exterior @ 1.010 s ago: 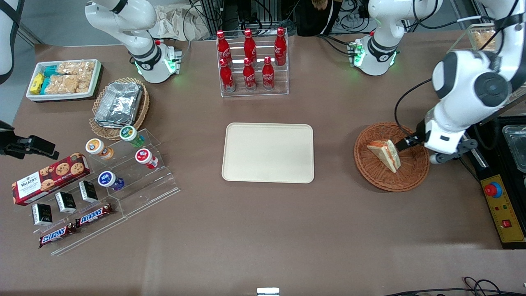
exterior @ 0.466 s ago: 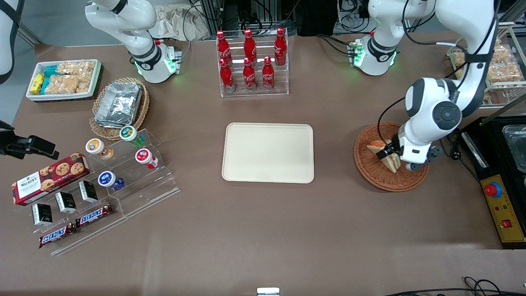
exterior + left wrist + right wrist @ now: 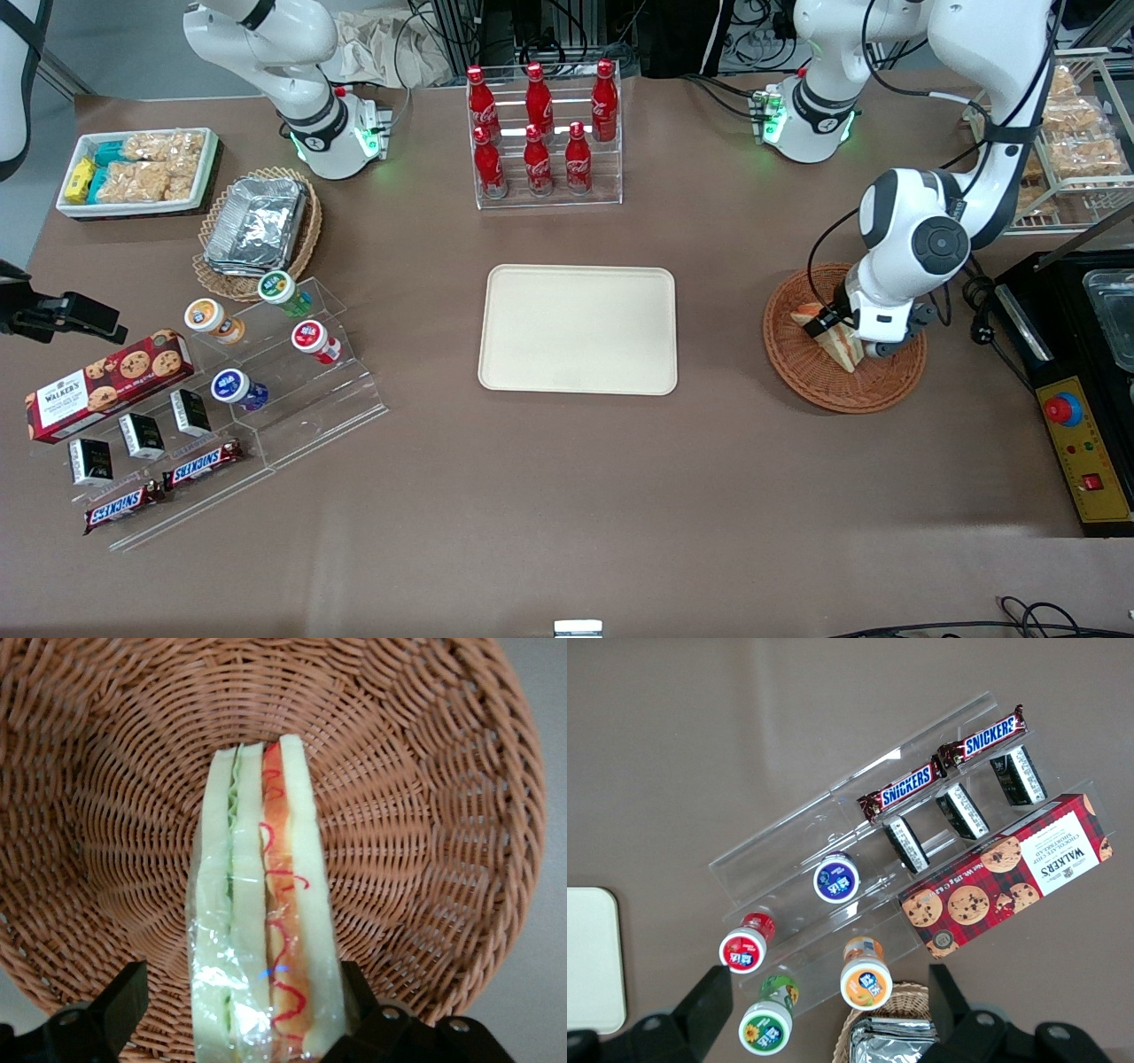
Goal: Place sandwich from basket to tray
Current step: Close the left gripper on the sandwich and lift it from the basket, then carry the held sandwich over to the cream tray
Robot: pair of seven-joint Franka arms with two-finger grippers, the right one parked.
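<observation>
The basket (image 3: pixel 844 338) holds the sandwich (image 3: pixel 833 337), a wrapped wedge standing on edge, and nothing else can be seen in it. The tray (image 3: pixel 578 329) lies bare, well apart from the basket, toward the parked arm's end. A second, paler wicker basket (image 3: pixel 213 275) carries stacked foil trays (image 3: pixel 257 221), and a white bin (image 3: pixel 137 173) holds snack packets.

The gripper (image 3: pixel 239 1014) is down in the basket with its fingers (image 3: pixel 120 1001) spread, one on each side of the sandwich (image 3: pixel 261 921). One finger sits just against the wrap; the other stands clear of it, so the sandwich lies between them, not yet pinched.

Since half a second ago the arm has moved slightly to the left over the basket; a second ago the gripper stood beside the sandwich rather than astride it. Sandwich, basket and tray have not shifted.

The front view hides the fingertips under the arm's wrist; the wrist view shows them, along with the green and orange-red filling on the cut edge and the basket's (image 3: pixel 425 815) weave.
</observation>
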